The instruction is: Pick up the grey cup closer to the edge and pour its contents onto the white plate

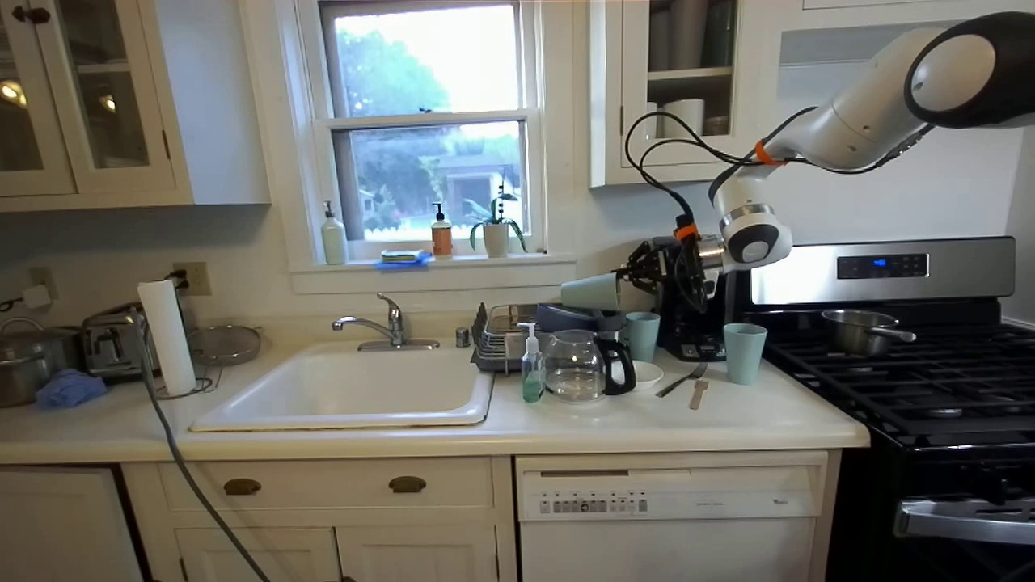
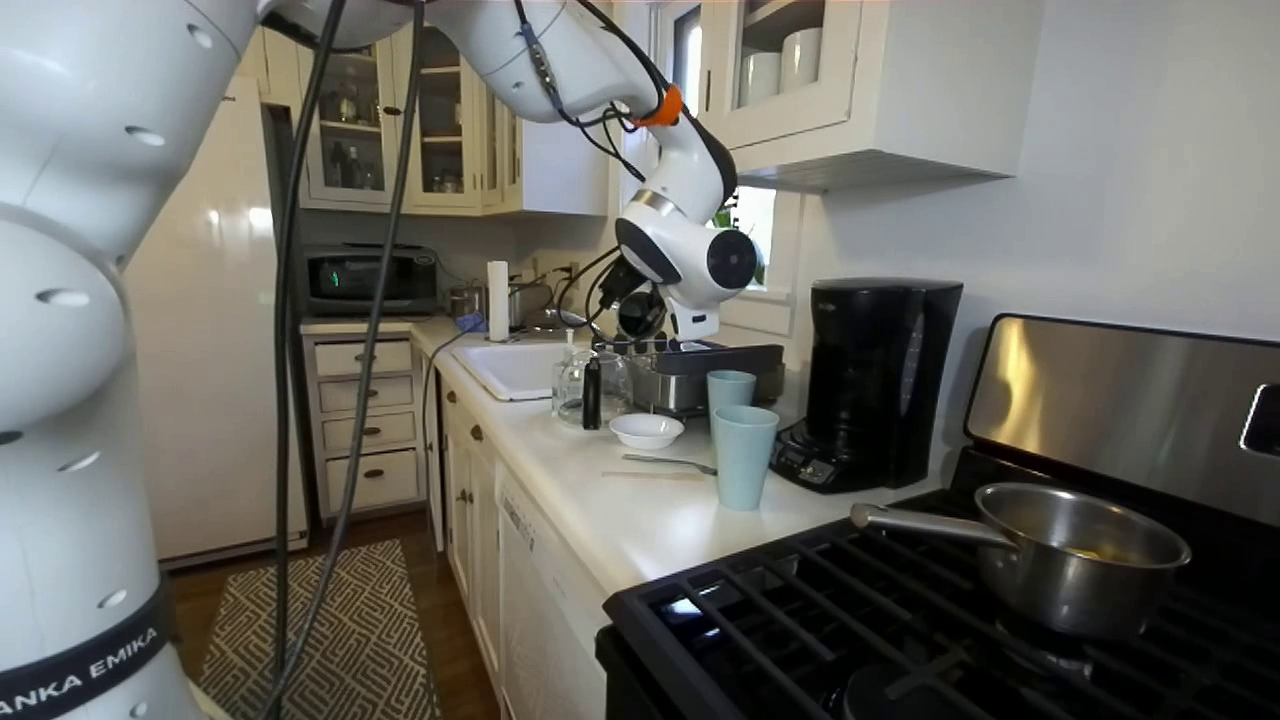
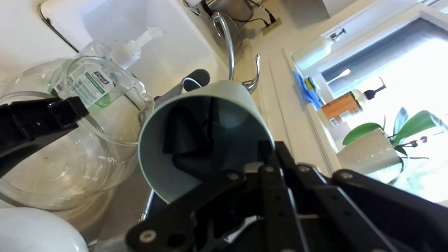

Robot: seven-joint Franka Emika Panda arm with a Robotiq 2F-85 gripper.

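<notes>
The grey cup [image 1: 589, 293], a small, plain, pale grey-blue tumbler slightly wider at its rim, was in my grip: the black jaws were closed on its wall, one jaw inside the rim and the other outside. In an exterior view it was tipped on its side, almost level, above a grey dish rack [image 1: 490, 364], base toward the glossy white sink [image 1: 348, 422] and mouth toward the jaws. In the wrist view I looked into that round mouth: a thin, pale edge around a shaded interior, with dark shapes and one lighter oval patch. Whether those were contents, shadows or reflections, I could not make out. On the pale table [image 1: 728, 416], a small, round white plate [image 2: 645, 440] with sloping sides sat between a clear glass carafe [image 1: 572, 376] with a black handle and two upright tumblers [image 2: 745, 460] of matching blue-grey.
</notes>
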